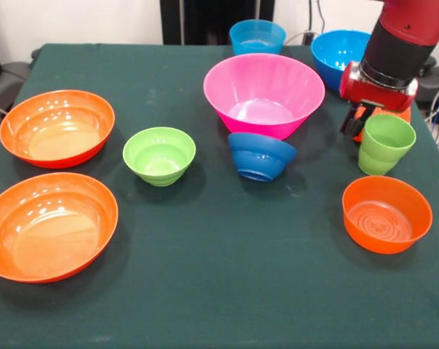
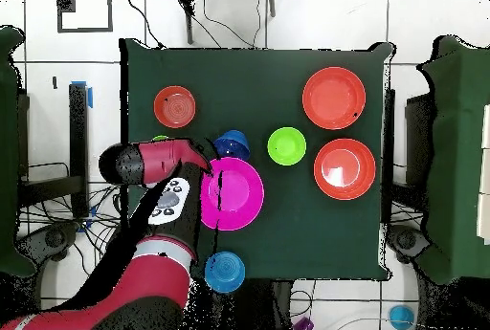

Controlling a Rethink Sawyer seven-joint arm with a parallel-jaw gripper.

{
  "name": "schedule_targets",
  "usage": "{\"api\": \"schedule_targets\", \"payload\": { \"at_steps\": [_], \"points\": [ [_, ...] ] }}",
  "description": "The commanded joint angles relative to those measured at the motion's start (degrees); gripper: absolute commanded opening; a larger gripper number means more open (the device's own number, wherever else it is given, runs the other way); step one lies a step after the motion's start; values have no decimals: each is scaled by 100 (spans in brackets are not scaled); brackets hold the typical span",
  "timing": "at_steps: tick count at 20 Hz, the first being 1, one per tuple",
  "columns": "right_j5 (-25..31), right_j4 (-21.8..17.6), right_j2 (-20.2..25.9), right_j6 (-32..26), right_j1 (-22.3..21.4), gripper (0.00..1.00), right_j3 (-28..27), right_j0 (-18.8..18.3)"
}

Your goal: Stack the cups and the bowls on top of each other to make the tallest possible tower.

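My gripper [image 1: 357, 122] hangs low at the right, just behind the lime green cup [image 1: 384, 143], which stands upright. The orange cup [image 1: 404, 113] shows only as slivers behind the gripper, mostly hidden. The big pink bowl [image 1: 263, 93] stands alone on the cloth, in the overhead view [image 2: 232, 193] too. The small dark blue bowl [image 1: 262, 155] lies on its side, tilted against its front. The small lime green bowl [image 1: 159, 155] is left of it. The smaller orange bowl [image 1: 387, 213] sits in front of the green cup. No tower shows; nothing is nested.
Two wide shallow orange bowls [image 1: 57, 127] [image 1: 49, 225] sit at the left. Two sky blue bowls [image 1: 257, 36] [image 1: 339, 54] stand at the far edge. The table [image 1: 227, 291] has a dark green cloth. In the overhead view the arm [image 2: 158, 164] covers the cups.
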Motion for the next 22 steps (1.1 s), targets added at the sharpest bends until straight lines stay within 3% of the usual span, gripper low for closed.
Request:
{"api": "schedule_targets", "payload": {
  "at_steps": [1,9,17,22],
  "points": [
    [137,-401,269,70,-67,0,-166,10],
    [307,-489,41,88,-640,0,125,241],
    [112,-503,-112,372,-1690,0,1320,640],
    [11,-505,-132,362,-2120,0,1820,792]
  ]
}}
